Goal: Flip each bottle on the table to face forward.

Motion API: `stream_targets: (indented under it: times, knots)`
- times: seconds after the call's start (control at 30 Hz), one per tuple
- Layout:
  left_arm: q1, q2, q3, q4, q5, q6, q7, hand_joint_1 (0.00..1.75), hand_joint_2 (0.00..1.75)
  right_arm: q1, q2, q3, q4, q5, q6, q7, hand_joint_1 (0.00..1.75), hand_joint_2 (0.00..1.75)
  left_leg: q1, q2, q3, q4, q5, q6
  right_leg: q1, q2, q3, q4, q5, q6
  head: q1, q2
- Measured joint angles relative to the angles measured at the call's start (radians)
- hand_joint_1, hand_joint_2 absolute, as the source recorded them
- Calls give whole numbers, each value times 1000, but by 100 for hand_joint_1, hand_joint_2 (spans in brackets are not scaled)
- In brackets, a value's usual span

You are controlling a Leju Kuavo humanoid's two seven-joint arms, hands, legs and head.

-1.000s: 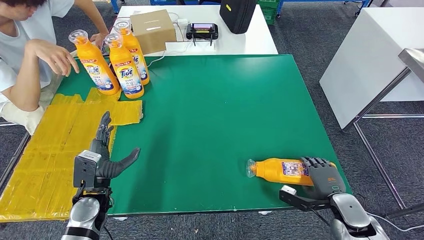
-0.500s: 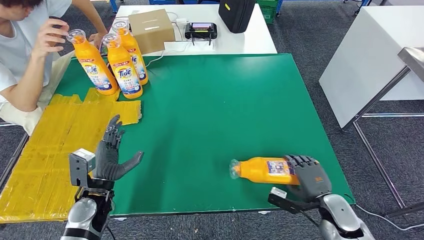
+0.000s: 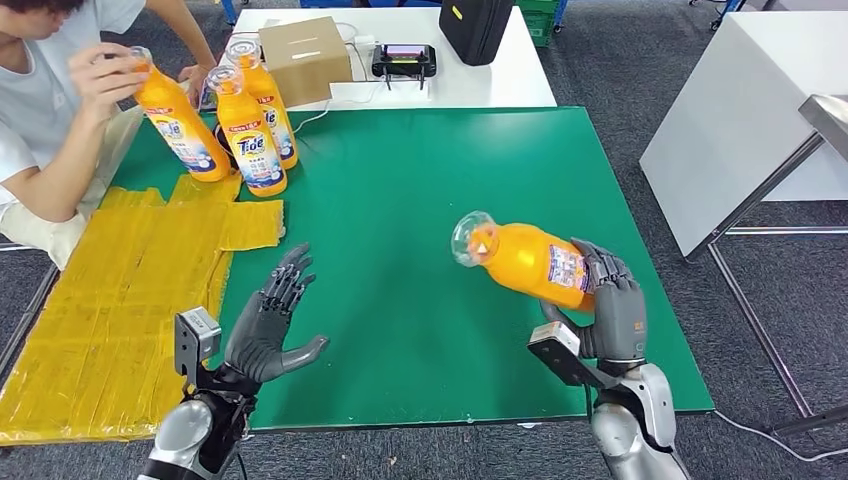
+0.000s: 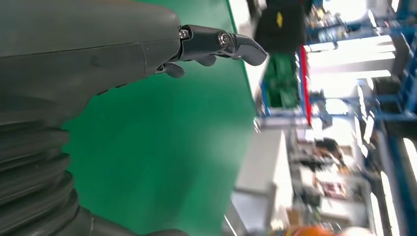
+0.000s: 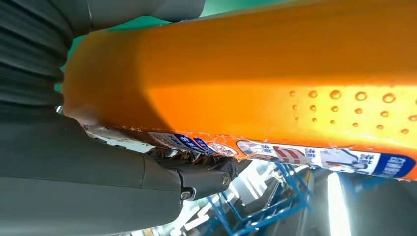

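A: Since a sec ago the right hand (image 3: 612, 312) has lifted the orange bottle (image 3: 525, 257) off the green surface (image 3: 420, 200); it was lying flat near the front right edge, now it's in the air, tilted, clear cap aimed up and toward the left.

B: Grip?

A: Fingers wrapped round the label end, firm hold. Right wrist cam shows the orange body pressed vs the palm, label strip along the fingers.

B: Left hand?

A: Left hand (image 3: 268, 322) has come fwd and inward over the green surface, fingers spread, thumb out, holding nothing.

B: Other bottles?

A: Three at the far left corner. Two upright bottles (image 3: 256, 125) w/ Tide labels facing front; a person (image 3: 45, 110) at the left has picked up the tilted bottle (image 3: 172, 125) by its top, it stood upright before.

B: Surface and room?

A: Yellow sheets (image 3: 110, 300) cover the left strip of the surface. White table (image 3: 480, 80) behind it carries a cardboard box (image 3: 305, 58), a handheld controller (image 3: 404, 60) and a black case (image 3: 476, 28). Another white table (image 3: 740, 120) to the right, grey carpet floor (image 3: 620, 60).
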Motion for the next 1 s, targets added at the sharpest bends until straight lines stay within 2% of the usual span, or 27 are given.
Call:
stream_targets:
  times: [0.1,0.27,0.47,0.67,1.0]
  knots:
    - [-26,0,-45,-1,25,3,-3,0,175,-22,45,0,-17,-120,19,-39,175,175,0,0,0,0,0,0,0,0,0,0,0,0,0,0]
    - [-68,0,-111,-2,44,24,-6,0,175,-60,110,31,-10,-239,137,-63,175,175,0,0,0,0,1,0,0,0,0,0,0,0,0,0]
    - [-109,0,-136,-12,62,72,-20,0,175,-108,190,166,103,-306,291,-86,175,175,1,0,0,0,1,0,2,0,0,1,0,0,0,0]
    - [-132,-1,-157,-19,27,123,-42,0,175,-166,260,330,225,-285,302,-93,175,175,2,0,0,0,1,0,2,0,-1,1,0,-1,0,0]
    - [-139,-1,-172,-25,13,145,-53,0,175,-225,294,458,326,-291,319,-79,175,175,1,0,-1,0,1,0,1,0,-1,0,0,0,0,0]
